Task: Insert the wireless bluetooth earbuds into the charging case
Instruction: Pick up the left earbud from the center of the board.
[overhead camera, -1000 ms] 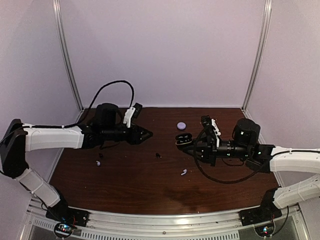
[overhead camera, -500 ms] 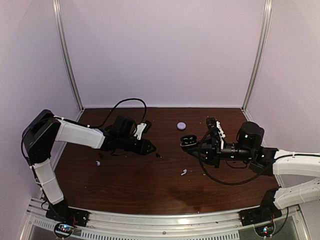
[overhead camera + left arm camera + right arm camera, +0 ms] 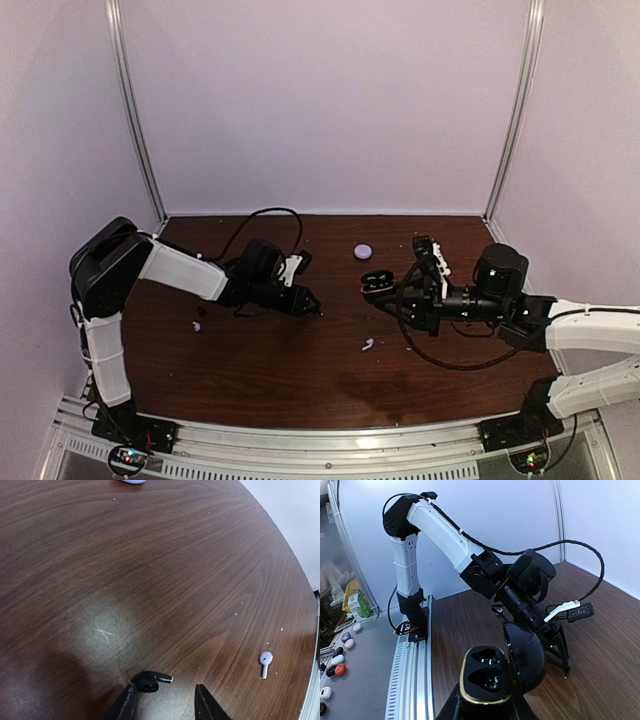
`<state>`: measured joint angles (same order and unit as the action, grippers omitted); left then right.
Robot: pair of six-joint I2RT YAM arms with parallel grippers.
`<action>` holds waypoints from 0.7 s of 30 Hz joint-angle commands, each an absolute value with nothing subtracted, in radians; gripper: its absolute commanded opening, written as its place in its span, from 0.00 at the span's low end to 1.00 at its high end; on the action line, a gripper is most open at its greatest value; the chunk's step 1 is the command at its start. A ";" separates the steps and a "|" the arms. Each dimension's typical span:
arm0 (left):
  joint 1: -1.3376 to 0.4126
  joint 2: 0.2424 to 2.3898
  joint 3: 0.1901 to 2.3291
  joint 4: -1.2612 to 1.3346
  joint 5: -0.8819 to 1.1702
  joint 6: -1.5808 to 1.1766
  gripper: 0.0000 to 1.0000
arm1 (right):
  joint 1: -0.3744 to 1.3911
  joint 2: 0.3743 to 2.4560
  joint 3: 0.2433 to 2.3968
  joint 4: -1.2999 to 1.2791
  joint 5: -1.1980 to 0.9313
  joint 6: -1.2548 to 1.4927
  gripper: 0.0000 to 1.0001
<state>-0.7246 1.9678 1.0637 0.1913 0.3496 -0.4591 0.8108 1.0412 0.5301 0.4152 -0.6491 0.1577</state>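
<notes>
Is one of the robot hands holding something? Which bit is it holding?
The right gripper holds the open black case by its bottom half. The left gripper is open and holds nothing; a black earbud lies at its tips.

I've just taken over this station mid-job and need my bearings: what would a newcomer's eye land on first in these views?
First, the open black charging case, gold-rimmed with both sockets empty, clamped in the right gripper right of the table's middle. Next, the left gripper, jaws apart, low over the dark wooden table, with a black earbud just beside one fingertip. A lavender earbud lies loose nearby.
</notes>
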 commanded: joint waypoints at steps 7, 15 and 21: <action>-0.758 2.095 1.216 0.124 0.346 -0.446 0.41 | 0.803 1.033 0.522 0.428 -0.632 0.158 0.01; -0.807 2.149 1.311 -0.010 0.251 -0.362 0.39 | 0.801 1.025 0.524 0.414 -0.629 0.152 0.01; -0.834 2.148 1.341 -0.168 0.170 -0.261 0.39 | 0.800 1.022 0.528 0.402 -0.626 0.147 0.02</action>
